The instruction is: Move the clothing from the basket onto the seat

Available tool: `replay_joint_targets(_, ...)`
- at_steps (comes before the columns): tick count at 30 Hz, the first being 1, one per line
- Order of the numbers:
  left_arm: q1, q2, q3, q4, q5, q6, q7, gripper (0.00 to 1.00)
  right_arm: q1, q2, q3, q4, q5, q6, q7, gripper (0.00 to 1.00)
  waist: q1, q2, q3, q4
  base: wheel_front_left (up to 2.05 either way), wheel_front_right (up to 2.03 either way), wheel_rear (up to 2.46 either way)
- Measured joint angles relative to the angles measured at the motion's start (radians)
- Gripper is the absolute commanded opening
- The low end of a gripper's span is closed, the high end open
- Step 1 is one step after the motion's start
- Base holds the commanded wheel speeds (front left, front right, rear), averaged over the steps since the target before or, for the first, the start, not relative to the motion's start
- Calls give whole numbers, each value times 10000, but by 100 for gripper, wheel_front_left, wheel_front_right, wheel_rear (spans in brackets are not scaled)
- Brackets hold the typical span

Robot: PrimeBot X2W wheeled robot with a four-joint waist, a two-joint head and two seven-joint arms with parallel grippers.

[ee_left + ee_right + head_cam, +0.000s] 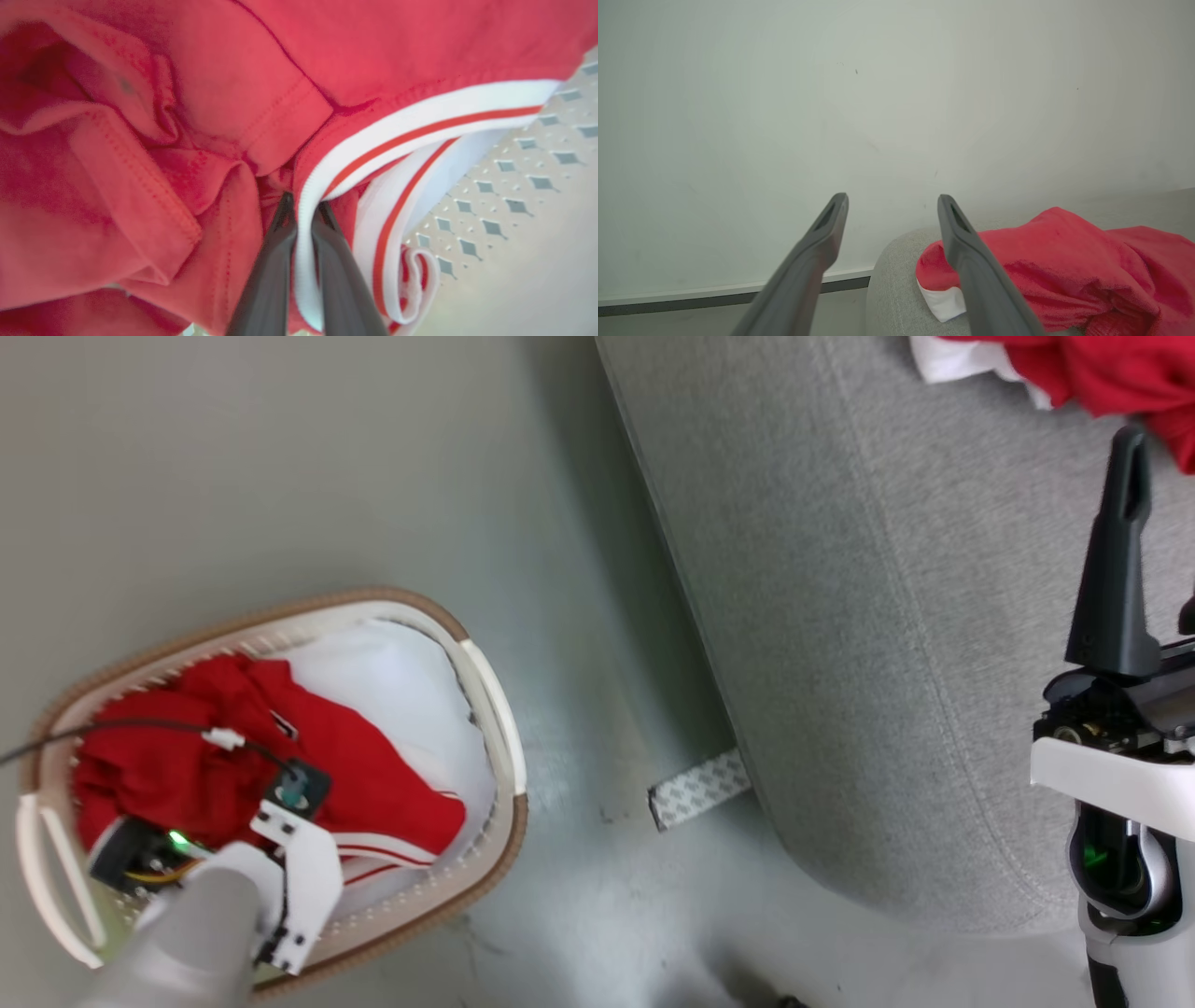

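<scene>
The fingers (pixel 271 270) of the left gripper (pixel 303 205) pinch the white striped hem of the red clothing (pixel 187 93), lying in the basket (pixel 485 672) at seven o'clock in the head view. Lift high so trailing folds clear the rim and the white cloth (pixel 401 663) underneath is not dragged out. The right gripper (pixel 892 200), spread and empty, hovers over the sofa (pixel 887 616) at three o'clock, near another red garment (pixel 1111 373) at one o'clock

There is one basket (pixel 490 709), one seat (pixel 887 616), one white cloth (pixel 401 681) and one patterned strip (pixel 698 791). Red clothing (pixel 187 775) makes two heaps; the pieces in each cannot be counted.
</scene>
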Motion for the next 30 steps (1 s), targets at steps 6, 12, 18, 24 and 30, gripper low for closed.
replay_joint_targets(6,603,-535,341,27,-621,-27,-1383,0,107,-92,67,155,-71,0,0,100,-1,0,-899,192,0,0,0)
replay_joint_targets(12,1140,-1306,558,44,-1110,17,-2748,0,541,-236,119,405,-221,0,0,100,-2,0,-2137,522,0,0,0)
replay_joint_targets(18,1480,-1887,708,-102,-1618,-127,-3902,0,1182,-533,136,681,-372,0,0,100,-2,0,-3506,1099,0,0,0)
replay_joint_targets(24,1837,-2178,821,-811,-2222,-259,-4349,0,1780,-732,347,903,-520,0,0,100,-3,0,-4803,1850,0,0,0)
replay_joint_targets(30,2172,-2261,805,-1944,-2545,-293,-4435,0,2304,-754,487,1035,-608,0,21,100,-4,0,-5721,2701,0,0,0)
